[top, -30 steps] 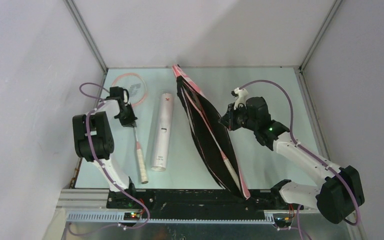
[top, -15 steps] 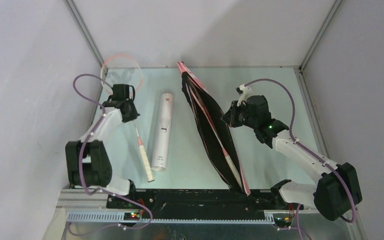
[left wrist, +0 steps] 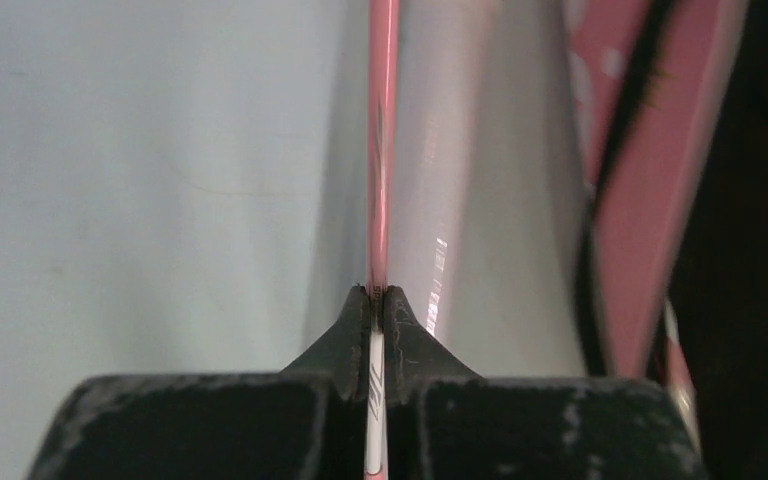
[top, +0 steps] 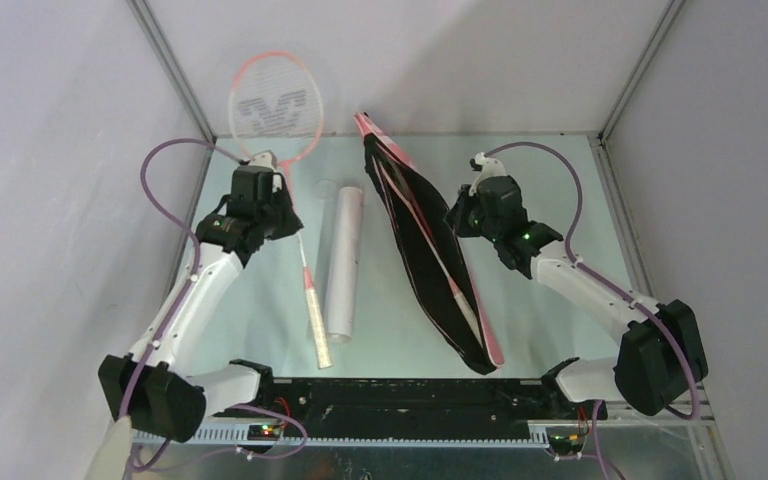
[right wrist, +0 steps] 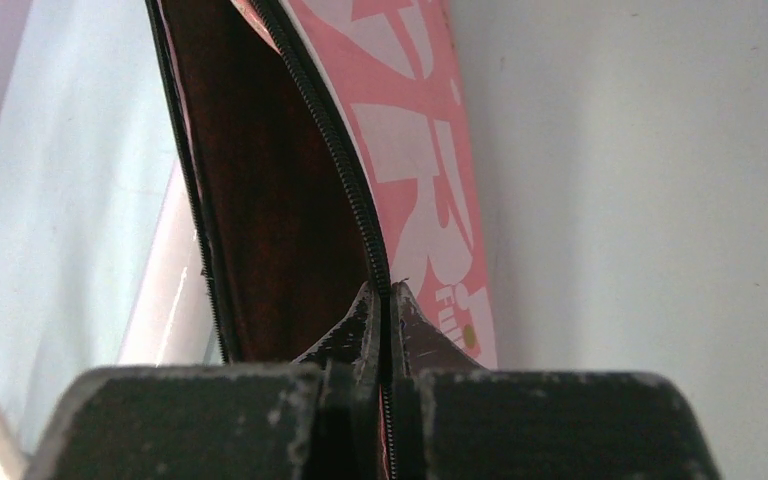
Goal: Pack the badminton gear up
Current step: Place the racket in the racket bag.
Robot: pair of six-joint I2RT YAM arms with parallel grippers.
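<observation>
- Left gripper (left wrist: 377, 295) clamps the racket (top: 305, 270) by its shaft, tilted up, probably to feed it in.
- Right gripper (right wrist: 385, 290) pinches the bag (top: 425, 250) by its zipper edge, holding the mouth open.

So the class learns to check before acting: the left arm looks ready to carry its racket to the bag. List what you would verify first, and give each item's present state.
1. Left fingers shut on the racket shaft: ok.
2. Right fingers pinching the bag by its zipper edge: ok.
3. Bag mouth wide enough for the racket head: cannot tell.
4. Path to the bag free: not ok, the tube lies between racket and bag.
5. Room inside the bag: cannot tell, a white handle already shows in it.
6. Shuttlecocks accounted for: cannot tell, none in view.
</observation>
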